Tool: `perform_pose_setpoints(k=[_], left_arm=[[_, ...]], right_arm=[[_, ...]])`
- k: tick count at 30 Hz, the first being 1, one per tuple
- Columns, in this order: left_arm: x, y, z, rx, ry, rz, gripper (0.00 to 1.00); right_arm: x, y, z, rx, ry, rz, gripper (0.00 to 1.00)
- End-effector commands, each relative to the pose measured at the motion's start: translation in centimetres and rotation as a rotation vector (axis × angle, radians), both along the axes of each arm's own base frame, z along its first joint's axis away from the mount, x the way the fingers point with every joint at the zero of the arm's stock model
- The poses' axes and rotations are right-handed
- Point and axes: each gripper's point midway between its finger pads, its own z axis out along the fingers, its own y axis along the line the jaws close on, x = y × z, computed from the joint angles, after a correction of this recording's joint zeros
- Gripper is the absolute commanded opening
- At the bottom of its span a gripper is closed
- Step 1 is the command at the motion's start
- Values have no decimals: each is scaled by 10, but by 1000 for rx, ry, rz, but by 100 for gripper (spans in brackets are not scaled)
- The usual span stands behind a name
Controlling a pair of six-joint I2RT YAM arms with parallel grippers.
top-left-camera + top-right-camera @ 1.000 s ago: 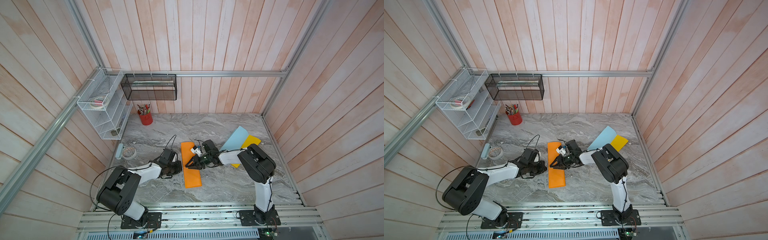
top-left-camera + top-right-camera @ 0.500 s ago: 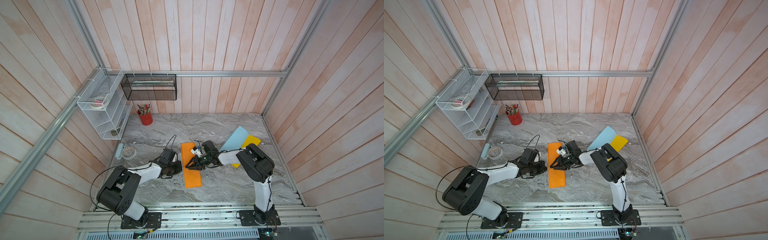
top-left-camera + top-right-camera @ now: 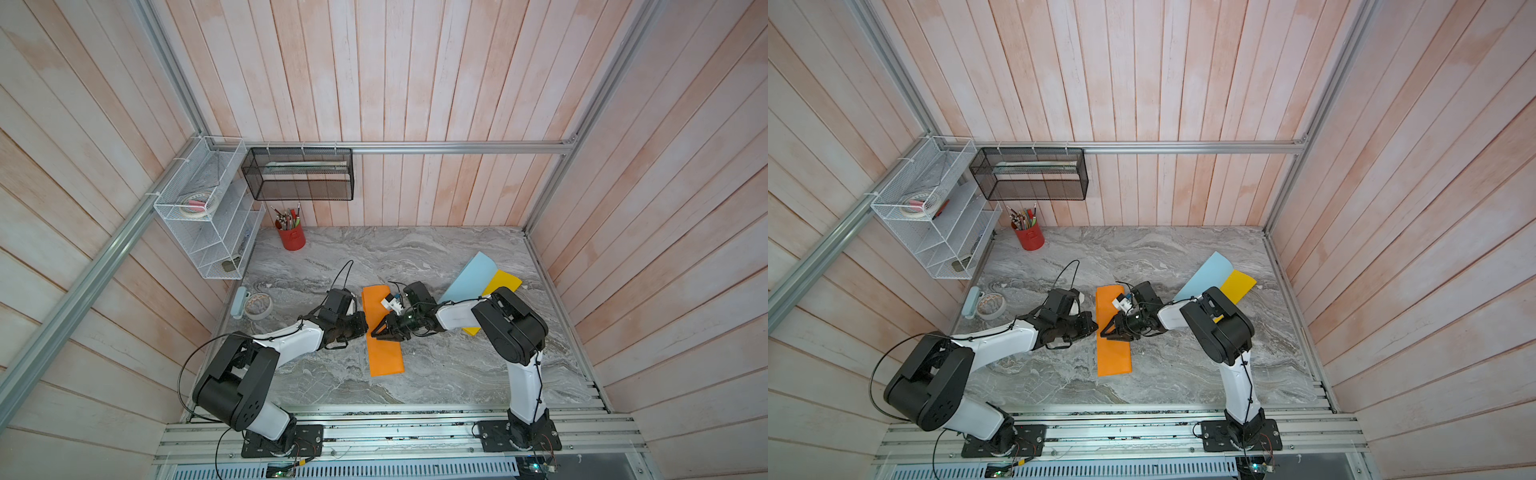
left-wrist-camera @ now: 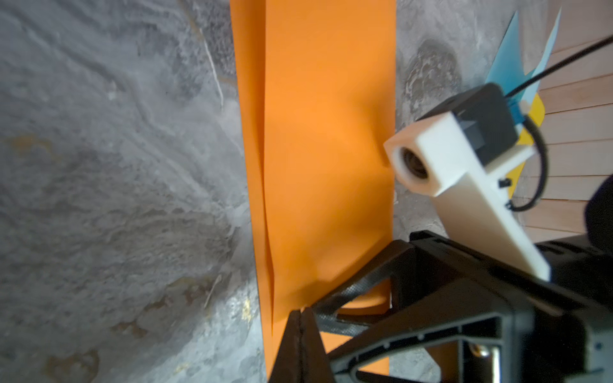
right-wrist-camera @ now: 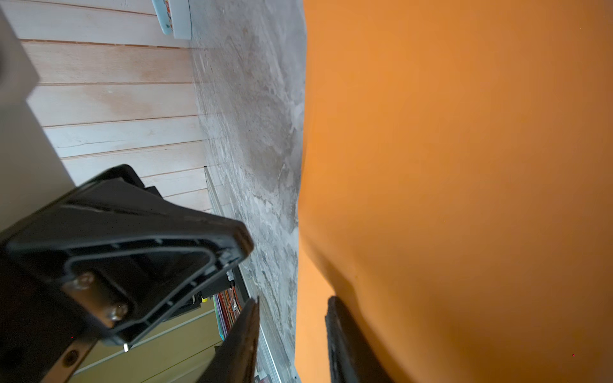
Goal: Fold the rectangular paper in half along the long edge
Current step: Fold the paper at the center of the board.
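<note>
An orange paper (image 3: pixel 385 353) (image 3: pixel 1113 357) lies folded into a long narrow strip on the marble table in both top views. My left gripper (image 3: pixel 364 328) (image 4: pixel 301 311) is shut, and its tip is just above the paper by the strip's left long edge, where the two layers (image 4: pixel 265 199) gape slightly. My right gripper (image 3: pixel 376 335) (image 5: pixel 293 301) reaches in from the right at mid-strip. It is open: one finger (image 5: pixel 341 331) lies on the paper, the other (image 5: pixel 243 331) over bare table beside the edge. The two grippers' tips almost meet.
A light blue sheet (image 3: pixel 471 276) and a yellow sheet (image 3: pixel 503 284) lie at the right behind the right arm. A red pencil cup (image 3: pixel 292 239) stands at the back left, and a tape roll (image 3: pixel 258 306) lies near the left wall. A white wire rack (image 3: pixel 208 216) and a black mesh basket (image 3: pixel 297 178) hang on the walls.
My left gripper has risen and shifted a little. The right arm and the paper have stayed put.
</note>
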Motion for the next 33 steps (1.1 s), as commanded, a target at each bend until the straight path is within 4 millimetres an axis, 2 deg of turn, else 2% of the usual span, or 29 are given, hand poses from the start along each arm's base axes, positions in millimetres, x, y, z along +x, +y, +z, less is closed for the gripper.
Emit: perform_pose_setpoints(k=[1,13,33], left_arm=[[11,-4,5,-8,-29,-13,0],[11,-2,1,3,-21,-11,0],[11,-6,-6,-13,-1,-22,0]], right_arm=[[-5,2,0,4,1,29,37],[-9,6,15,38,-22,60,37],[-14,8,12,39,-17,84,37]])
